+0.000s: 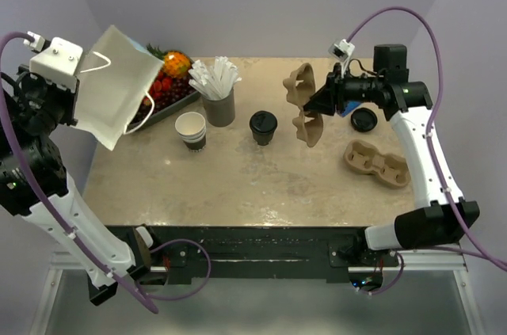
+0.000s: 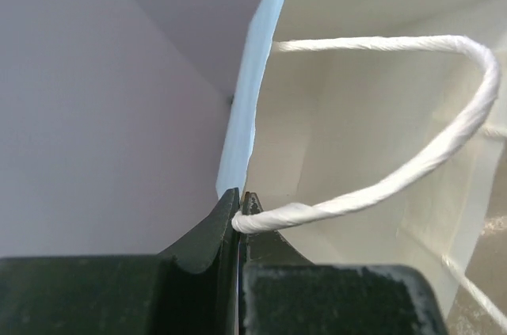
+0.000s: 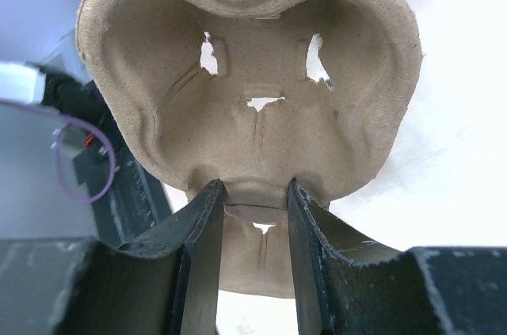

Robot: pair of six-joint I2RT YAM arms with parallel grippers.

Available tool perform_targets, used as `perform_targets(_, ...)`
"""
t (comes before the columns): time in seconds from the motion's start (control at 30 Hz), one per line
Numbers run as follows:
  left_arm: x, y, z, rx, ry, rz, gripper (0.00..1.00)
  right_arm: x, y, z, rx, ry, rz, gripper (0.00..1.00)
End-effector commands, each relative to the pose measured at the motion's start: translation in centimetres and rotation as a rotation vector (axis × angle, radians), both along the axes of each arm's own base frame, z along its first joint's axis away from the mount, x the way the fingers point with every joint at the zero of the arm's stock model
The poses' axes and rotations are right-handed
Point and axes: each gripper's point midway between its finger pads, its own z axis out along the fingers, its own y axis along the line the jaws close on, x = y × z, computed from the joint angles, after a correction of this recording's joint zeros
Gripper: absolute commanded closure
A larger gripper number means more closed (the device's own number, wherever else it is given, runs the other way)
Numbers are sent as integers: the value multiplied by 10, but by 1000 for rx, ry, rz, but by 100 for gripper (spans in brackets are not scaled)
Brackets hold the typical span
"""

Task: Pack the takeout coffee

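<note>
I am holding a pulp cup carrier (image 1: 304, 105) up off the bench (image 1: 238, 184) in the right jaws, which are clamping its narrow middle rib between the two wells, so it is hanging on edge and not lying flat. The takeout coffee (image 1: 263, 127) is standing upright with its lid on near the middle of the bench, just left of the carrier and touching nothing. The left jaws are pinched shut on the rim of the white paper bag (image 1: 119, 85), right where its cord handle (image 2: 412, 169) comes out, and they are keeping the bag raised at the far left, clear of the bench. As I am judging it, the step in hand is getting this carrier placed for the cup. To do that well I am planning to roll the wrist until the wells are facing up, then lower it onto bare bench to the right of the coffee, away from the second carrier (image 1: 376, 165) lying near the right edge. The rib is thin pulp and is likely giving under pressure — I am wanting it fully resting before letting go. The stack of lidless cups (image 1: 191, 130) to the left is not my target.
</note>
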Motion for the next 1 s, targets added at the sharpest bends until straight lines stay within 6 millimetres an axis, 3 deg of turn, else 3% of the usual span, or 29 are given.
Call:
perform_targets(0.0, 2, -66, 44, -11, -168, -368, 100, 13, -16, 52, 35, -169, -150, 100)
perform_targets(0.13, -7, -104, 63, -69, -231, -597, 100, 21, -37, 88, 40, -260, -264, 100)
perform_targets(0.27, -8, -119, 88, -127, -288, -726, 100, 24, -50, 112, 37, -317, -356, 100)
perform_targets(0.33, -8, -124, 85, -231, -250, -775, 100, 25, -56, 124, 37, -344, -394, 100)
perform_targets(0.37, -8, -125, 97, -158, -300, -811, 100, 25, -58, 126, 37, -348, -405, 100)
perform_targets(0.4, -3, -123, 89, -194, -275, -836, 100, 23, -60, 131, 41, -356, -417, 100)
perform_targets(0.43, -8, -128, 103, -162, -315, -864, 100, 23, -61, 133, 42, -358, -428, 100)
perform_targets(0.5, 0, -123, 99, -190, -307, -891, 100, 21, -64, 140, 45, -372, -454, 100)
perform_targets(0.57, 1, -124, 109, -198, -324, -908, 100, 22, -70, 144, 33, -382, -490, 100)
perform_targets(0.6, -2, -127, 125, -182, -358, -912, 100, 23, -73, 145, 22, -375, -510, 100)
perform_targets(0.63, 15, -117, 127, -223, -347, -910, 100, 24, -77, 146, 12, -373, -531, 100)
perform_targets(0.67, 19, -116, 134, -222, -355, -921, 100, 24, -79, 147, 2, -372, -546, 100)
perform_targets(0.8, 40, -131, 167, -276, -407, -1019, 100, 27, -91, 139, -75, -394, -581, 100)
perform_targets(0.9, 57, -151, 171, -384, -399, -1075, 100, 32, -94, 132, -85, -386, -599, 100)
perform_targets(0.97, 75, -161, 160, -429, -366, -1069, 100, 32, -95, 134, -76, -393, -612, 100)
